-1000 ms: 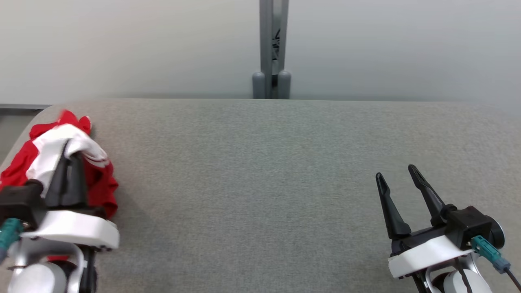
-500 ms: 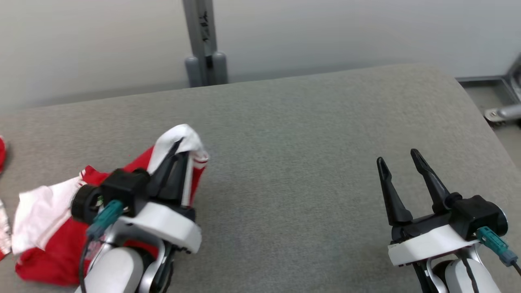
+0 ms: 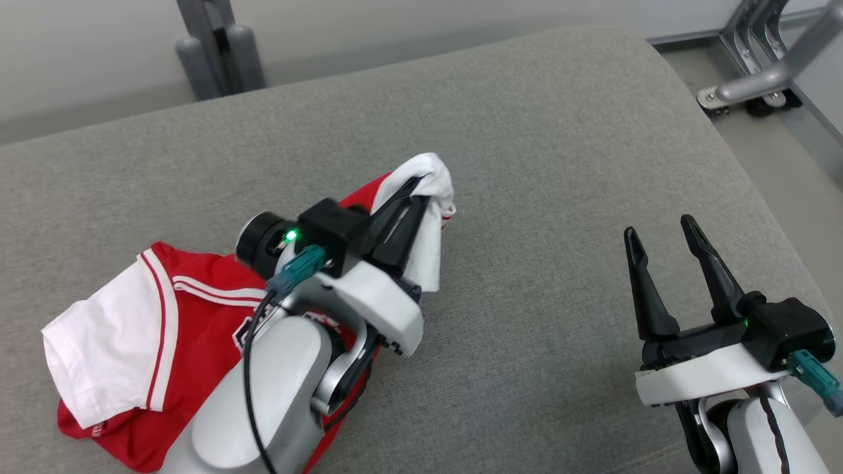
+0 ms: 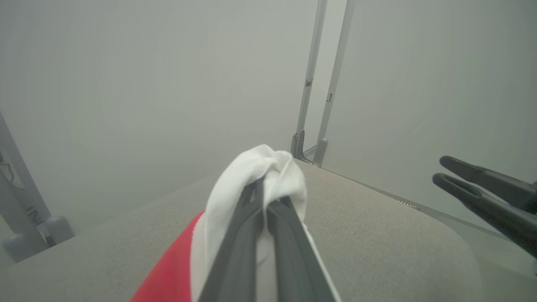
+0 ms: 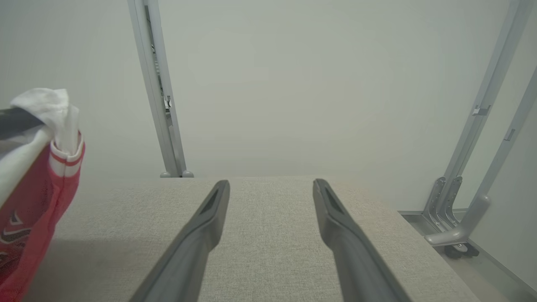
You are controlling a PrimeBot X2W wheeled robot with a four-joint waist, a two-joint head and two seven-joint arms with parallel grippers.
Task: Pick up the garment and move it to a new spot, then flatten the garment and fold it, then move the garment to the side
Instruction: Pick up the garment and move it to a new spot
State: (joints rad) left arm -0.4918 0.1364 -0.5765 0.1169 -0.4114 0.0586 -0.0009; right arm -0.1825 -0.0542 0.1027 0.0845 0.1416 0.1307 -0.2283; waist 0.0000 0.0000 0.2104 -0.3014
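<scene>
The garment (image 3: 138, 322) is a red shirt with white sleeves, trailing over the left part of the grey table (image 3: 540, 145). My left gripper (image 3: 416, 191) is shut on a white fold of it, lifted above the table's middle. In the left wrist view the garment (image 4: 251, 176) bunches over the closed fingers (image 4: 243, 226). My right gripper (image 3: 662, 230) hangs open and empty at the lower right, apart from the cloth. In the right wrist view its fingers (image 5: 209, 218) spread over bare table, with the garment (image 5: 46, 167) hanging at the left edge.
A grey post (image 3: 217, 39) rises behind the table's far edge. Metal frame legs with a caster (image 3: 757, 85) stand on the floor past the table's right end. The table's right corner (image 3: 711, 131) is rounded, with floor beyond it.
The head camera has swung right. My left gripper carried the garment from the table's far left toward the middle, dragging the shirt out behind it. The right gripper stayed open.
</scene>
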